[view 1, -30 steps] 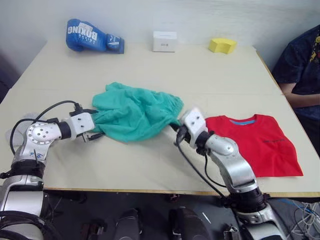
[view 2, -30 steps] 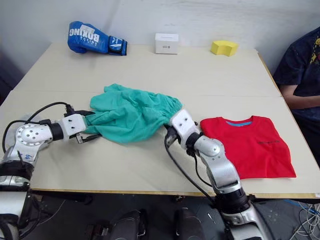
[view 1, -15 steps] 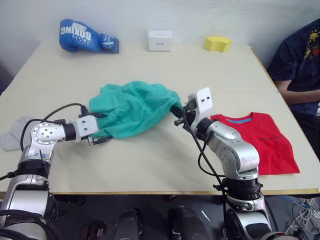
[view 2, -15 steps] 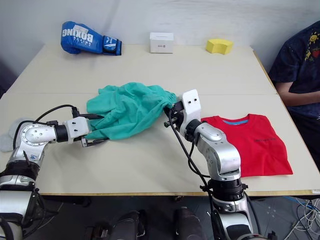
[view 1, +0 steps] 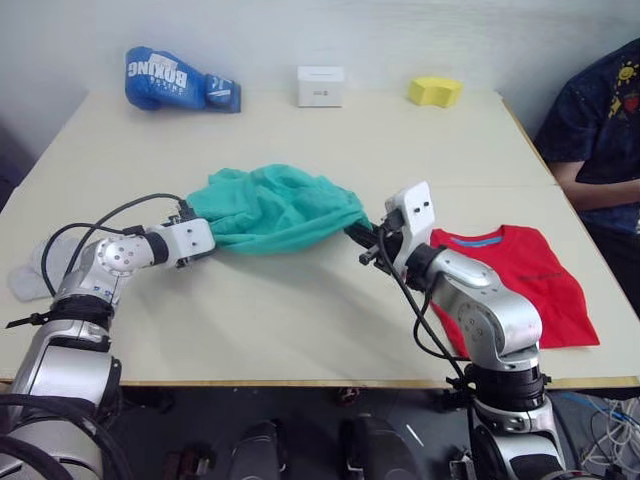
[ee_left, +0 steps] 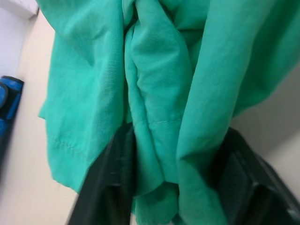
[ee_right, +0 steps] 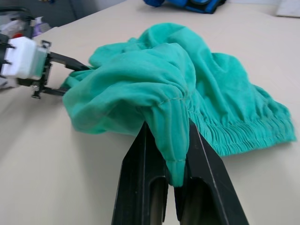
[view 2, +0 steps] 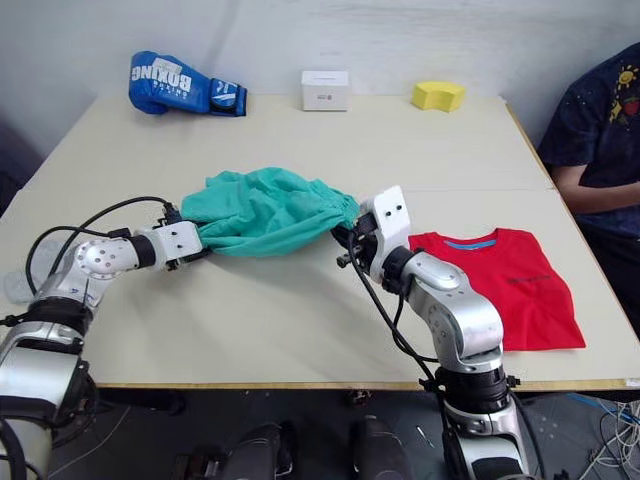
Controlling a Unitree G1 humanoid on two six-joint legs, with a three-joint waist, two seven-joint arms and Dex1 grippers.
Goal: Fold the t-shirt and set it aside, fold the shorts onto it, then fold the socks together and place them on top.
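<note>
Shorts (view 1: 270, 205): hanging bunched between left claw (view 1: 205, 240) and right claw (ee_right: 174, 180), right clamping fabric, left still closing on it, over mid-bench (view 1: 300, 320). Advising: pulling corners apart evenly before lowering. T-shirt (view 1: 525, 285): lying folded at right. Socks (view 1: 25, 280): lying at left edge.

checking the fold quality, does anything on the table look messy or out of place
The shorts are bunched in a crumpled heap, pinched at one end by the right gripper, with the left gripper still closing on the other, not flat. The t-shirt lies neatly folded.
</note>
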